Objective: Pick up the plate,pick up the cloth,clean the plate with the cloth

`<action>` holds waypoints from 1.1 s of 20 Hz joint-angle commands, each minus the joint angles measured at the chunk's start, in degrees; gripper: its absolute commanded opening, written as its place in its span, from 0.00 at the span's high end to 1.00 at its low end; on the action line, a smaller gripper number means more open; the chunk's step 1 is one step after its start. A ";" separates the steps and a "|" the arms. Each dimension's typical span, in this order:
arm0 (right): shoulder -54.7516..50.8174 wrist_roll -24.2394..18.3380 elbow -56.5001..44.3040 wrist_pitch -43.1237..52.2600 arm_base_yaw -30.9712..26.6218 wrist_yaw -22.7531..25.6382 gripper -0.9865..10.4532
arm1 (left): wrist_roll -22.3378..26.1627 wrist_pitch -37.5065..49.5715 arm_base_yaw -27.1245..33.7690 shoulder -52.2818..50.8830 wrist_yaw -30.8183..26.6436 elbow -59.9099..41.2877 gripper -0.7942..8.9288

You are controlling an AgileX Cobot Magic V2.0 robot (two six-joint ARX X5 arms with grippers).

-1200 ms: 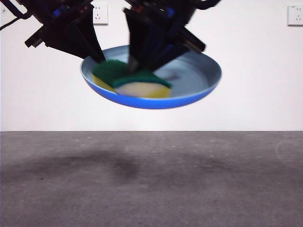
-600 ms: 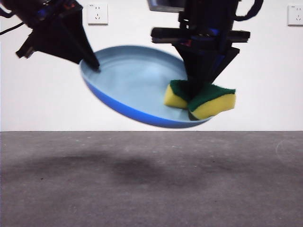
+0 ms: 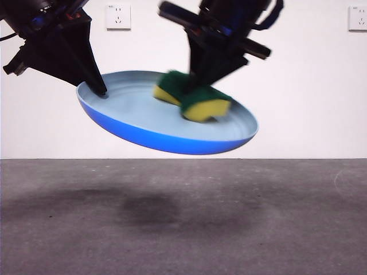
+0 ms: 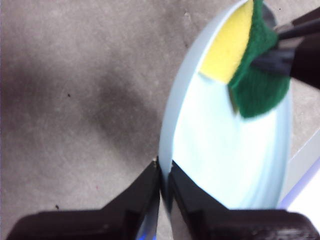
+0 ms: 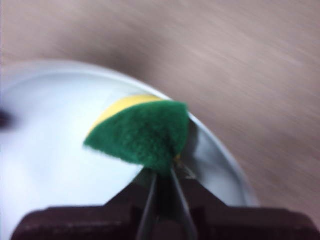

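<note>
Front view: right tool (image 3: 198, 94) presses cloth (image 3: 195, 98) (pinched) on plate (image 3: 143, 114).

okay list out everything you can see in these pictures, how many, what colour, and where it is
plate: one, light blue, held tilted in the air above the table, gripped at its rim.
sponge: one, yellow foam with a dark green top, pinched and bent, against the plate's inner face.
table: one, grey, below the plate.
wall sockets: two, white, on the white wall behind, one near each upper side of the front view.
left claw: one, black, shut on the plate's rim.
right claw: one, black, shut on the sponge, over the plate.
</note>
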 commanded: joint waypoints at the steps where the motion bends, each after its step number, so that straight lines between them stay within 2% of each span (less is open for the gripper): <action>1: 0.81 1.51 -0.46 1.90 1.70 -2.32 0.93 | 2.47 3.65 -1.44 -0.37 2.40 0.22 0.93; 4: 0.79 1.36 -0.46 1.55 3.50 -3.37 0.93 | 1.05 7.87 -1.42 -0.37 -2.60 0.22 0.93; 7: -0.52 1.40 -0.46 1.90 3.58 -2.95 0.93 | 1.70 9.42 -1.31 0.50 -16.13 0.22 0.93; 11: -5.35 1.49 -0.46 -1.20 2.05 -2.21 0.93 | 2.84 9.73 0.79 5.99 -17.09 0.22 0.93; 15: -10.97 1.18 -0.46 -6.73 0.57 5.70 0.93 | 3.17 12.96 2.45 15.39 -17.51 0.22 0.93; 17: -13.16 0.66 -0.46 -10.27 -0.81 7.45 0.93 | 3.21 14.78 3.37 19.02 -18.23 0.22 0.93; 19: -14.36 0.44 -0.46 -13.25 -2.21 8.44 0.92 | 3.30 15.80 3.80 21.35 -21.55 0.22 0.93; 22: -14.67 -0.02 -0.46 -16.41 -4.42 8.98 0.92 | 3.78 16.55 4.90 23.67 -22.03 0.22 0.91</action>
